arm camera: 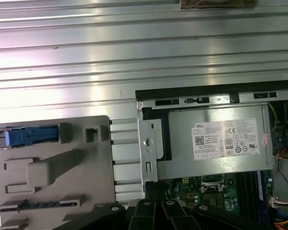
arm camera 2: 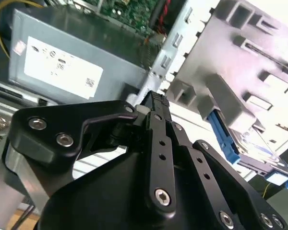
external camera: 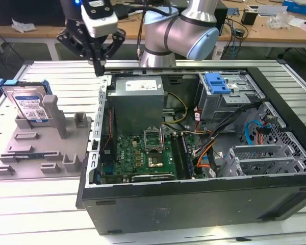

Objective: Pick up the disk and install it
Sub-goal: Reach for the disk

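- While hovering by the computer case corner, shows pincer pressed together, pinching nothing.
- Finds disk upright in grey holder on table, well apart, at exterior view's left.
- Likely handles stiff, dense, smooth-faced, shock-sensitive; best gripped across its blue-framed edges.

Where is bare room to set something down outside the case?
Bare slatted metal table lies on the near and far sides of the grey plastic fixture, at the exterior view's left. The open black computer case is crowded with boards and cables.
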Available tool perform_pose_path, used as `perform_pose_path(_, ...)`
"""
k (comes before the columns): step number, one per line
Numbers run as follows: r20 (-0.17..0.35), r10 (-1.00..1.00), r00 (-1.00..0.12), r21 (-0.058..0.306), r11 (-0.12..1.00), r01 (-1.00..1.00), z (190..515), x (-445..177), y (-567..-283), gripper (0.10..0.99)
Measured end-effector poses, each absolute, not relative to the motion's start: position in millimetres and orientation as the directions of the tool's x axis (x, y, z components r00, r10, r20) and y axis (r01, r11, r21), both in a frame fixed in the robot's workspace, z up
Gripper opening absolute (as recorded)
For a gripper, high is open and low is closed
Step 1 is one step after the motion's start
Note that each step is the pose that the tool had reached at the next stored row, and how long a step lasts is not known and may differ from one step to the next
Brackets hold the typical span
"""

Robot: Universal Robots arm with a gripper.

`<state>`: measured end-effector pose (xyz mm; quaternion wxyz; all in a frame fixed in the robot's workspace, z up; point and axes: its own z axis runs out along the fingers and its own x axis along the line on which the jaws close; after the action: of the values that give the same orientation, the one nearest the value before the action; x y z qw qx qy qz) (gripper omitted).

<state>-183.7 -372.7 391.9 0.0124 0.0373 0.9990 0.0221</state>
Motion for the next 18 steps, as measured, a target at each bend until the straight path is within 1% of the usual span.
perform_pose_path(18,-0.023,0.075,-0.997,0.045,0.996,0.074,390.1,-263.9,-346.9,0.106)
